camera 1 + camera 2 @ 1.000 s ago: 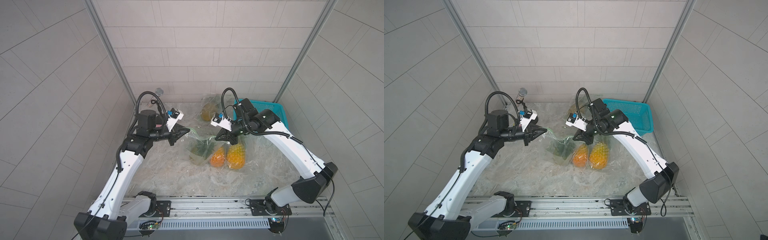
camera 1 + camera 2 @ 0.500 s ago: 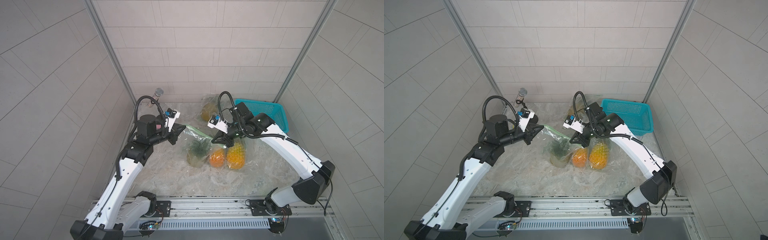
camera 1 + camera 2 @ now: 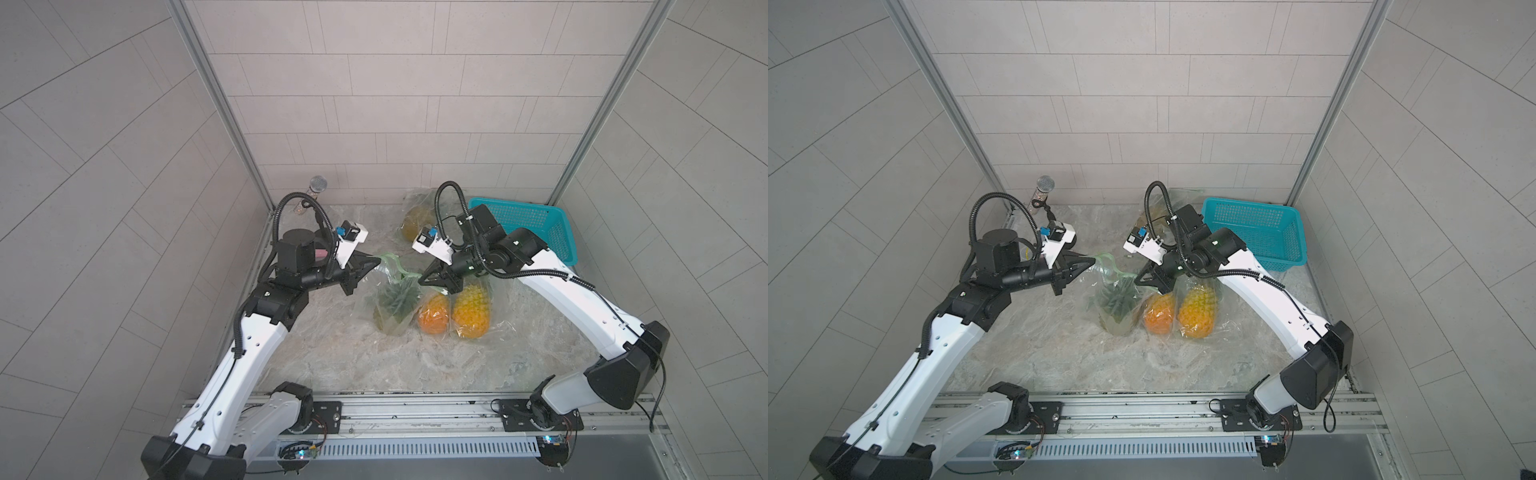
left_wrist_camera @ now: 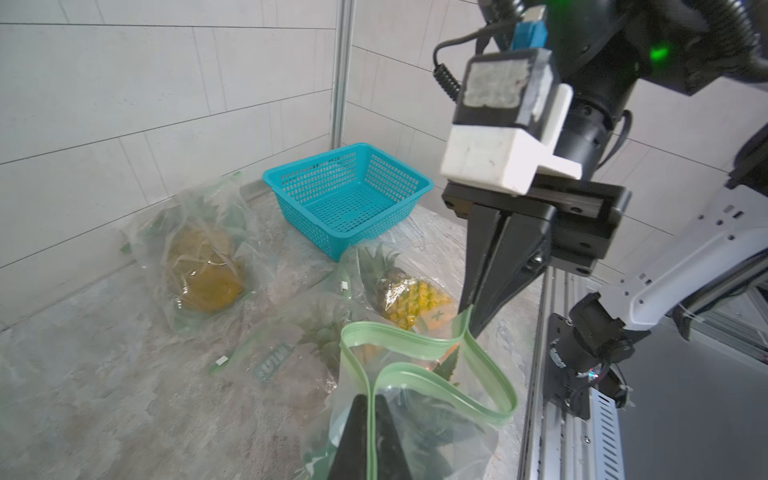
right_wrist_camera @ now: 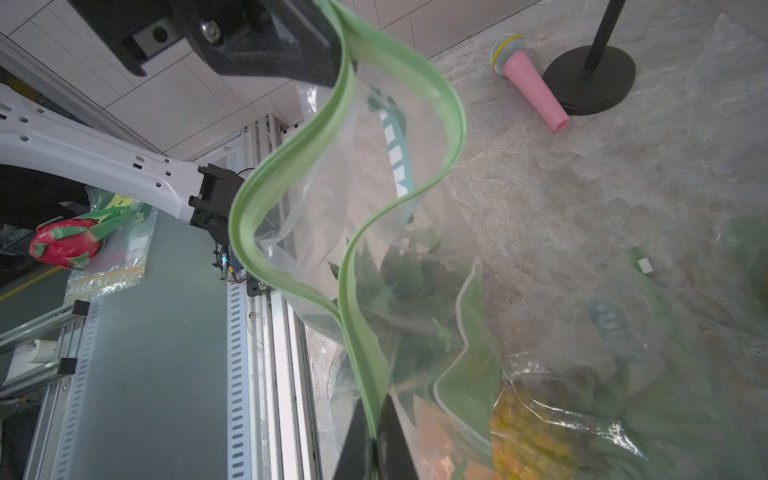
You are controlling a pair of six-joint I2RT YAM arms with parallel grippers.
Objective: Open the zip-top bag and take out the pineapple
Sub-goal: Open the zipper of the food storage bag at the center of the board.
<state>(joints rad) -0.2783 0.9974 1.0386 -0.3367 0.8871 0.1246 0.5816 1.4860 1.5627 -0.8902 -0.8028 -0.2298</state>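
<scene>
A clear zip-top bag (image 3: 395, 309) with a green zip strip (image 3: 395, 269) hangs between my two grippers in both top views. The pineapple (image 3: 1115, 301) stands inside it, dark green crown up. My left gripper (image 3: 376, 261) is shut on one end of the strip, shown close up in the left wrist view (image 4: 370, 401). My right gripper (image 3: 422, 280) is shut on the other end, seen in the right wrist view (image 5: 376, 419). Between them the strip (image 5: 291, 166) has parted into a wavy loop, so the bag's mouth gapes.
Two more bagged pineapples, one orange (image 3: 434, 318) and one yellow (image 3: 471, 309), lie just right of the held bag. Another bagged fruit (image 3: 415, 220) sits at the back beside a teal basket (image 3: 536, 224). A pink microphone (image 5: 528, 79) and a stand base (image 5: 590, 79) lie behind the left arm.
My right gripper has moved left and a little down, closer to the left gripper. The zip strip between them has gone slack and bowed open, and the bag hangs more upright.
</scene>
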